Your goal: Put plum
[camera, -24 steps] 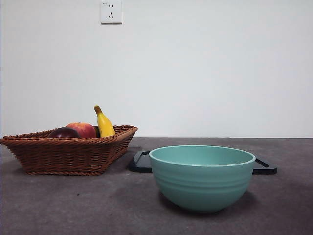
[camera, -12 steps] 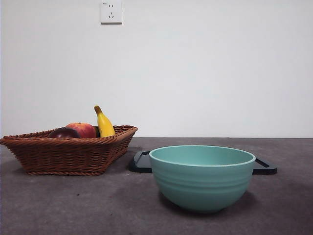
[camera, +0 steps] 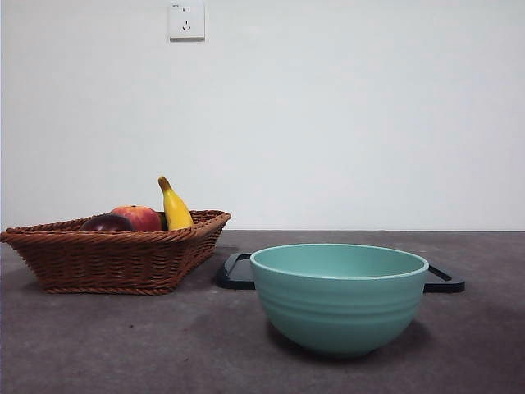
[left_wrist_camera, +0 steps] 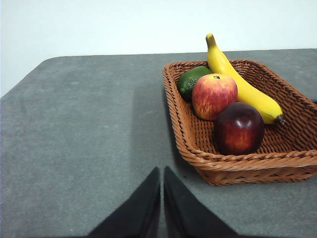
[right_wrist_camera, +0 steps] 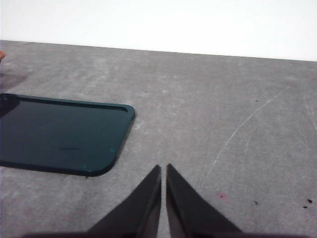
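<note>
Left wrist view: nearest, the left gripper point(left_wrist_camera: 162, 198) has its jaws closed and empty, short of the basket point(left_wrist_camera: 198, 157). Beyond, the plum point(left_wrist_camera: 238, 128) lies untouched inside its near end; picking and placing remain. The right gripper point(right_wrist_camera: 163, 196), likewise closed and empty, waits.

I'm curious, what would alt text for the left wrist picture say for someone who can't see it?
A wicker basket on a grey table holds a dark plum, a red-orange apple, a banana and a green fruit. The left gripper, jaws shut, points at bare tabletop beside it.
</note>
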